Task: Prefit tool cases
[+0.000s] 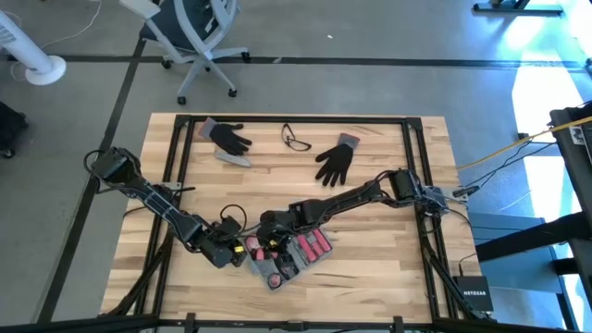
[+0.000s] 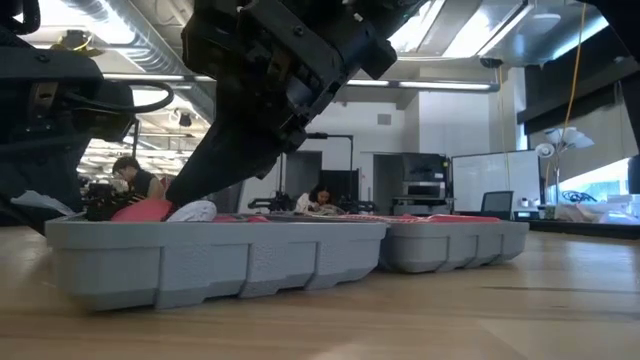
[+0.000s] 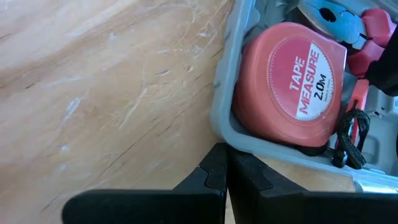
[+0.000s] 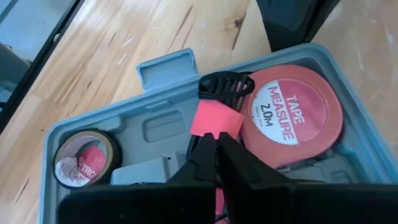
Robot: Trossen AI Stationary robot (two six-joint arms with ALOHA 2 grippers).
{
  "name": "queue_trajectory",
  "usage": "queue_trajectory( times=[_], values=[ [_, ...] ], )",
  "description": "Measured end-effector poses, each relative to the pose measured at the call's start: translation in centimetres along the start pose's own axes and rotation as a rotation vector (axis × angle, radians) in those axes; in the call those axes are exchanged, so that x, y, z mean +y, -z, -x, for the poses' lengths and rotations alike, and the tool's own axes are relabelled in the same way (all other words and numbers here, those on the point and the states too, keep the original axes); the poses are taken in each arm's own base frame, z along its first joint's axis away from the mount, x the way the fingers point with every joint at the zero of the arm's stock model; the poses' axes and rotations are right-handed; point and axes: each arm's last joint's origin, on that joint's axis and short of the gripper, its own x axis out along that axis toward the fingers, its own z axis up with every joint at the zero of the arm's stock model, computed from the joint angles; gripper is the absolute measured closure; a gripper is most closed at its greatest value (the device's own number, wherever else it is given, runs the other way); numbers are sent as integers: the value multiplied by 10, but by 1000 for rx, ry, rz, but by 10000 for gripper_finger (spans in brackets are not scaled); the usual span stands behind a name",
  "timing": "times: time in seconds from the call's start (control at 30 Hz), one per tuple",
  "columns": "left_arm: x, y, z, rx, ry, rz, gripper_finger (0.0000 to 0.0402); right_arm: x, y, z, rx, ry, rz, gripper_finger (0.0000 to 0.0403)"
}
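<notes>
- Surveying from largest to smallest, we start with the wooden table (image 1: 388, 259): pale butcher-block planks with visible grain, ringed by a dark frame that carries both arms.
- The tool case (image 1: 287, 259) lies open near the table's front edge, between the two arms. It is blue-grey moulded plastic with rounded corners and ribbed outer walls, both halves flat on the wood, presumably so the recesses can be loaded from above.
- The right gripper (image 4: 216, 144) hangs over the case interior with its fingers brought together. A small red piece (image 4: 214, 119) sits at their tips; we cannot tell whether it is pinched or merely touched.
- The left gripper (image 3: 217, 171) is at the case's outer wall, fingers pressed together on nothing, likely placed to brace the case against sliding.
- Two black gloves (image 1: 335, 162) lie well apart from the case at the far side, unused.
- A round red tape measure (image 4: 291, 121) fills its recess snugly, smooth-faced, with a black wrist loop beside it.
- A small roll of tape (image 4: 86, 157) sits in a corner recess.
</notes>
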Motion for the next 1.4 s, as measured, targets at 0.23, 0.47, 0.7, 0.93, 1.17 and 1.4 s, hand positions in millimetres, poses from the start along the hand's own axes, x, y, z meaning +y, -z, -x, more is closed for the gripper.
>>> queue_trajectory(
  times=[0.23, 0.47, 0.7, 0.93, 1.17, 1.4],
  values=[
    [1, 0, 0, -2, -6, -16, 402, 1, -18, 15, 32, -39, -48, 403],
    [2, 0, 0, -4, -25, -48, 401, -2, -47, 45, 75, -43, 28, 403],
    [4, -3, 7, -20, -25, -150, 402, -6, -44, 71, 279, -69, 51, 403],
    [20, -10, 18, -35, -164, -229, 401, -13, -34, 85, 375, -140, 9, 403],
    [15, -21, 26, -106, -110, -216, 402, -6, -44, 90, 292, -223, -43, 403],
    [-2, -24, 27, -129, 43, -330, 401, -6, -47, 90, 255, -264, -72, 403]
  ],
)
